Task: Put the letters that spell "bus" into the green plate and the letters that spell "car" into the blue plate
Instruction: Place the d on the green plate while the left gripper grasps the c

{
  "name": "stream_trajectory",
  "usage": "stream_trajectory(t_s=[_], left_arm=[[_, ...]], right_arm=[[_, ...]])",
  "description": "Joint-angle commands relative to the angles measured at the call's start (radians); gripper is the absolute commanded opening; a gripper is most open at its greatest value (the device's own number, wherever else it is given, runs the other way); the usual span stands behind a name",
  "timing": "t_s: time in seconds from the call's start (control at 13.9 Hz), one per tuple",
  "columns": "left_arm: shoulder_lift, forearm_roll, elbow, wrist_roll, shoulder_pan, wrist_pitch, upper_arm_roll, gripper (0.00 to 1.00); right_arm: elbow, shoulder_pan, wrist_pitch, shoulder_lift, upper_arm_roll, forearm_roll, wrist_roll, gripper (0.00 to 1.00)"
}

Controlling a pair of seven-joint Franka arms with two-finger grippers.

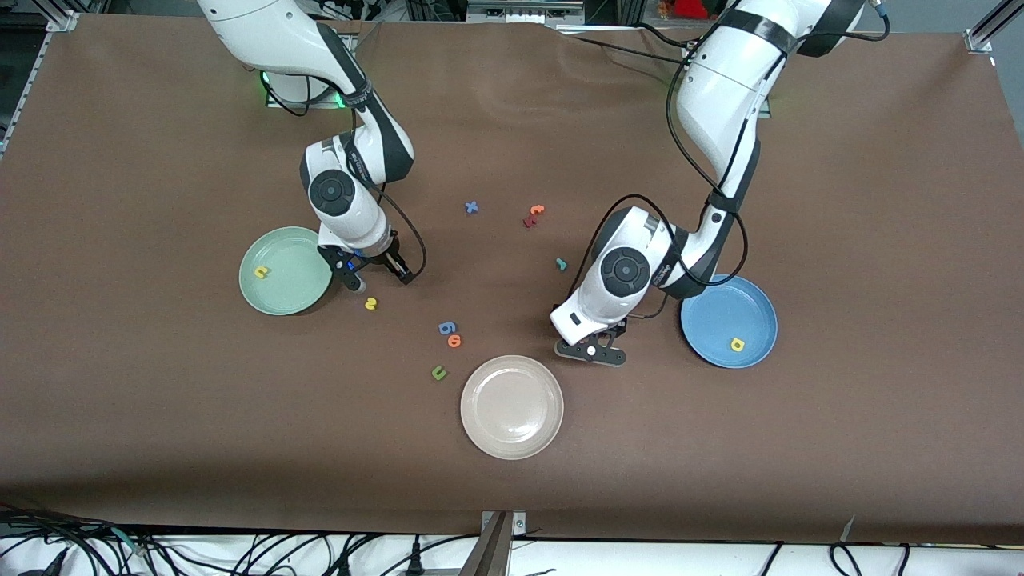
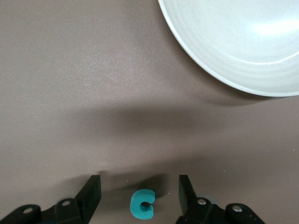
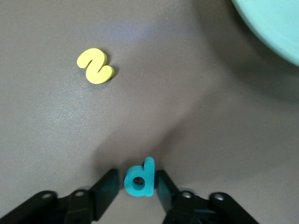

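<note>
My right gripper (image 1: 372, 272) (image 3: 137, 179) is down at the table beside the green plate (image 1: 286, 270) (image 3: 275, 23), closing on the teal "b" (image 3: 140, 178), which still rests on the table. A yellow "u" (image 1: 261, 272) lies in that plate, and the yellow "2" (image 1: 370, 303) (image 3: 95, 66) lies close by on the table. My left gripper (image 1: 590, 350) (image 2: 139, 193) is low between the cream plate and the blue plate (image 1: 720, 308), open, with the teal "c" (image 2: 142, 204) lying untouched between its fingers. The yellow "a" (image 1: 737, 344) lies in the blue plate. The teal "r" (image 1: 561, 263) lies beside the left arm's wrist.
The cream-white plate (image 1: 512, 406) (image 2: 243, 42) sits nearest the front camera. Loose letters on the table: a blue "x" (image 1: 472, 207), a red and orange pair (image 1: 534, 215), a blue "6" (image 1: 446, 327), an orange "o" (image 1: 454, 341), a dark green "u" (image 1: 438, 372).
</note>
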Motion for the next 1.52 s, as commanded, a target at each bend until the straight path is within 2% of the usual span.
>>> stream_trajectory(t_s=[0.0,0.14,0.29,0.58,0.79,0.87,1.01,1.23,1.44], left_arm=[[0.009,-0.008,0.012,0.01,-0.013,-0.009,0.008,0.75],[0.009,-0.008,-0.001,0.01,-0.017,-0.01,0.008,0.74],[0.009,-0.008,-0.008,0.011,-0.017,-0.01,0.008,0.73],[0.007,-0.008,-0.019,0.011,-0.013,-0.023,0.008,0.7],[0.0,-0.009,-0.033,0.008,-0.015,-0.024,0.006,0.61],[0.0,-0.011,-0.036,0.01,-0.013,-0.026,0.006,0.53],[0.0,-0.019,-0.037,0.007,-0.013,-0.038,0.006,0.48],[-0.004,-0.02,-0.037,0.004,-0.015,-0.055,0.005,0.42],[-0.008,-0.02,-0.034,0.007,-0.013,-0.061,0.005,0.37]], right_arm=[[-0.022,0.001,0.023,0.011,-0.001,0.01,-0.027,0.14],[-0.021,0.001,0.019,0.009,-0.001,0.01,-0.027,0.06],[-0.015,0.003,0.003,0.002,-0.004,0.005,-0.032,0.05],[0.071,0.0,-0.216,-0.044,-0.049,0.005,-0.081,0.05],[0.198,0.0,-0.492,-0.069,-0.139,0.005,-0.202,0.05],[0.239,0.0,-0.584,-0.071,-0.179,0.007,-0.263,0.05],[0.271,0.0,-0.687,-0.083,-0.258,0.009,-0.404,0.05],[0.258,-0.008,-0.717,-0.08,-0.366,0.01,-0.639,0.05],[0.203,-0.059,-0.673,-0.057,-0.388,0.012,-0.786,0.05]])
